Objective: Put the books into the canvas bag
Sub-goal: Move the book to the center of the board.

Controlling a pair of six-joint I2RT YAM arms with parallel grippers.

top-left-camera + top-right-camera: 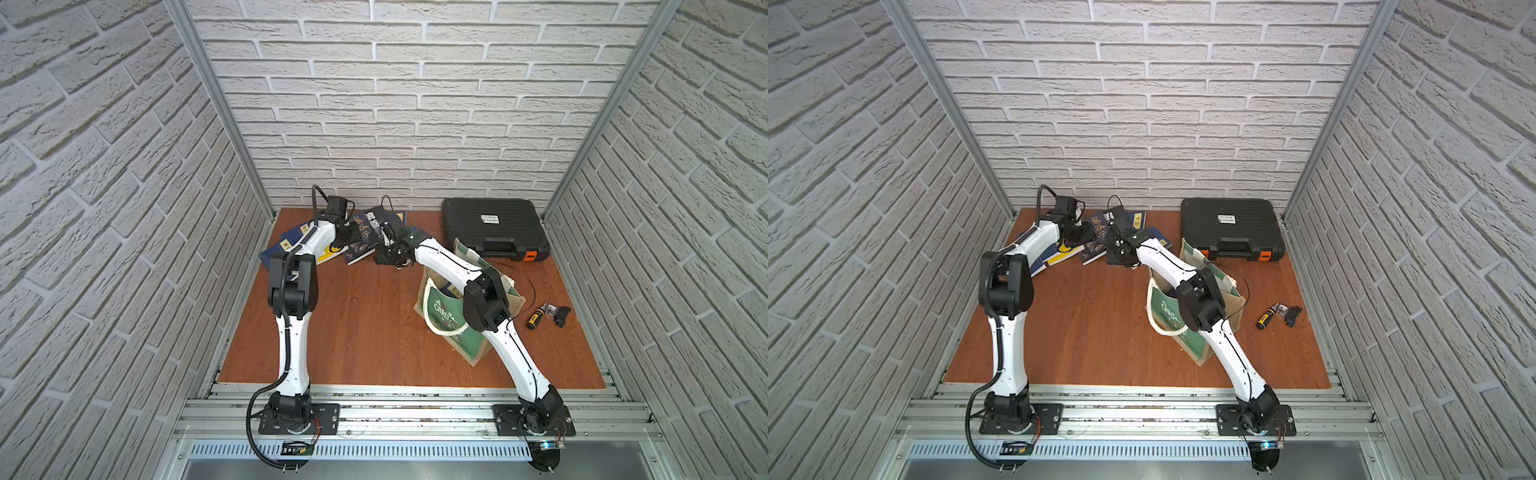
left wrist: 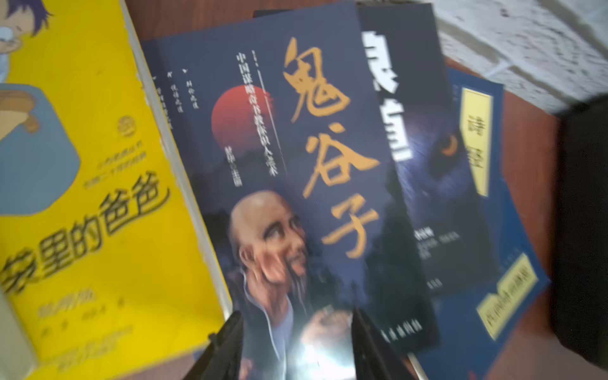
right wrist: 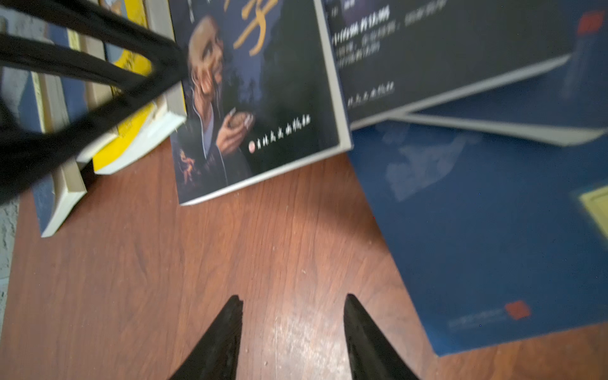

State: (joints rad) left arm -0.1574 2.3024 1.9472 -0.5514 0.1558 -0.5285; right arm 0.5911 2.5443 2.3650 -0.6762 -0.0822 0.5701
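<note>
The books lie overlapping at the back of the table. In the left wrist view I see a bright yellow cartoon cover [image 2: 98, 197], a dark book with gold lettering [image 2: 296, 148], a dark one with white lettering [image 2: 411, 131] and a navy one with a yellow label [image 2: 477, 141]. My left gripper [image 2: 296, 315] is open just above the lower end of the gold-lettered book [image 1: 360, 244]. My right gripper [image 3: 292, 297] is open over bare wood, in front of that book [image 3: 256, 98] and beside a navy book [image 3: 493, 230]. The canvas bag [image 1: 446, 322] stands open at right, a navy book [image 1: 451, 289] inside.
A black plastic case [image 1: 494, 228] with orange latches lies at the back right, close behind the bag. A yellow-handled screwdriver [image 1: 538, 318] and a small black part [image 1: 562, 316] lie right of the bag. More navy books [image 1: 286, 245] are stacked under the left arm. Brick walls enclose three sides.
</note>
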